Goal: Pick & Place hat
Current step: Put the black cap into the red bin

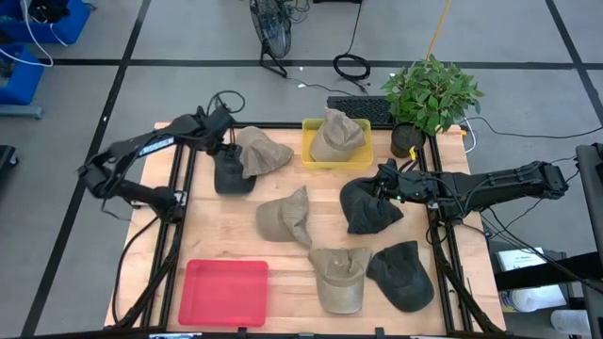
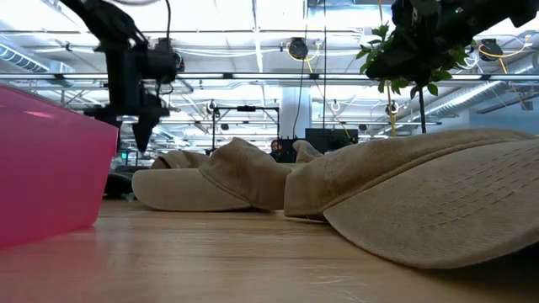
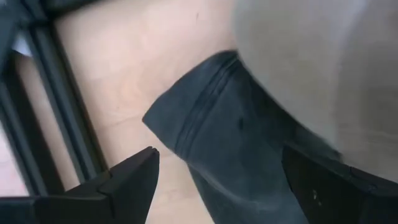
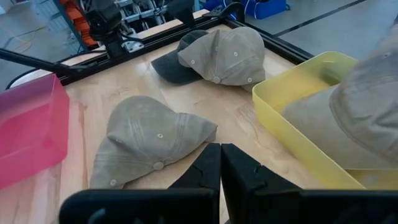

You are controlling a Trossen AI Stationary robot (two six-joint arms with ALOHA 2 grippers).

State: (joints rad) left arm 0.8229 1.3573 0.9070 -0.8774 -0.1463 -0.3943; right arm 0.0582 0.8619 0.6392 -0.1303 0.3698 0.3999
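Observation:
My left gripper (image 1: 226, 151) is open over a dark grey hat (image 1: 232, 177) near the table's far left. A tan hat (image 1: 264, 151) lies partly on top of that hat. In the left wrist view the fingers (image 3: 127, 186) stand on either side of the dark hat's brim (image 3: 230, 143). Whether they touch it does not show. My right gripper (image 1: 382, 185) is shut and empty above a second dark grey hat (image 1: 369, 209), right of centre. A yellow tray (image 1: 309, 158) at the far edge holds another tan hat (image 1: 337, 137). My right gripper hovers over the bunched dark grey hat, coming level from the table's right. In the right wrist view the shut fingers (image 4: 205, 165) show no cloth, so they hold nothing. The hat lies crumpled below the gripper.
A tan hat (image 1: 285, 217) lies at the centre. A tan cap (image 1: 339, 278) and a dark cap (image 1: 403, 275) lie near the front edge. A red tray (image 1: 224, 292) sits at the near left. A potted plant (image 1: 429, 94) and a keyboard stand beyond the far right corner.

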